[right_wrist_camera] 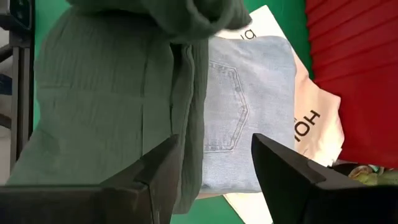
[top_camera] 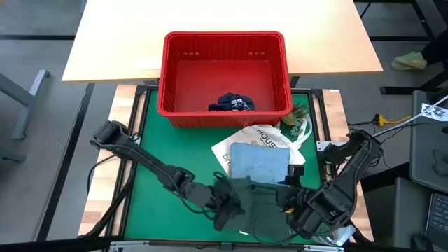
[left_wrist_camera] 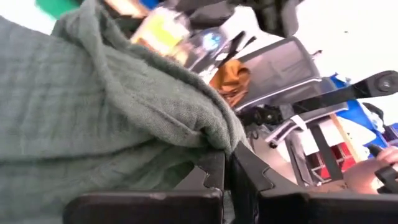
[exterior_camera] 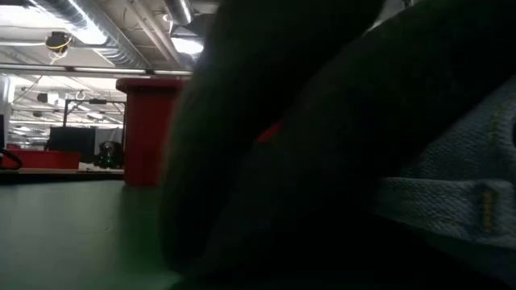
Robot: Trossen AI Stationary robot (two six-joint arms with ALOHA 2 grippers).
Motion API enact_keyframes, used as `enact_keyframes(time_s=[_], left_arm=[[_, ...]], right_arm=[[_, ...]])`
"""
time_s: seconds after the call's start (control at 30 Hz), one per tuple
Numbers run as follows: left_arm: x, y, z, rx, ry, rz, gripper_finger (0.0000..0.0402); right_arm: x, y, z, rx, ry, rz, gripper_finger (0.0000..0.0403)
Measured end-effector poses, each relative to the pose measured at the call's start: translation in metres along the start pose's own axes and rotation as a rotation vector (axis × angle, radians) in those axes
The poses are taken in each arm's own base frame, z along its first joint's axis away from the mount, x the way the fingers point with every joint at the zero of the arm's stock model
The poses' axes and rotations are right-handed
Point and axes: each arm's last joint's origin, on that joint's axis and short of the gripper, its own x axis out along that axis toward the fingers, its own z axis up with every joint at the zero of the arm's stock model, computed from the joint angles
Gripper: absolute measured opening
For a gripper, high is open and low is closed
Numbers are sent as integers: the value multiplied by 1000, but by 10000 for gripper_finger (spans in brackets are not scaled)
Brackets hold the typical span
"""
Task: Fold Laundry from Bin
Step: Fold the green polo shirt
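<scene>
Dark green cloth (left_wrist_camera: 93, 112) is pinched by the closed left gripper (left_wrist_camera: 229, 171) at the table's near edge, beside folded blue jeans (top_camera: 259, 159). Spread fingers are held by the right gripper (right_wrist_camera: 214, 165) over both. Navy shorts (top_camera: 231, 103) are left in the red basket (top_camera: 224, 42).

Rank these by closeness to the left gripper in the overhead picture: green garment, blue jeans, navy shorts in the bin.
From the left gripper:
1. Green garment, pinched in that gripper at the table's front.
2. Blue jeans, folded mid-table, on a white tote bag.
3. Navy shorts, farthest, inside the red bin.
</scene>
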Motion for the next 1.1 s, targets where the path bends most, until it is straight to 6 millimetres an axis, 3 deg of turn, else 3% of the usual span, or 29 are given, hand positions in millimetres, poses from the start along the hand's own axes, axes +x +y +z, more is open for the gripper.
enact_keyframes(time_s=[0.23,0.37,0.53,0.83,1.1], left_arm=[[35,-26,20,116,-33,-108,0],[58,-33,19,188,-10,-152,0],[85,-12,2,174,70,-103,0],[115,28,-6,89,79,-26,5],[127,35,-13,132,23,-89,10]], right_arm=[[0,0,0,-9,-1,-2,198],[0,0,0,-9,-2,-1,198],[0,0,0,-9,5,6,198],[0,0,0,-26,6,5,198],[0,0,0,-28,4,8,198]])
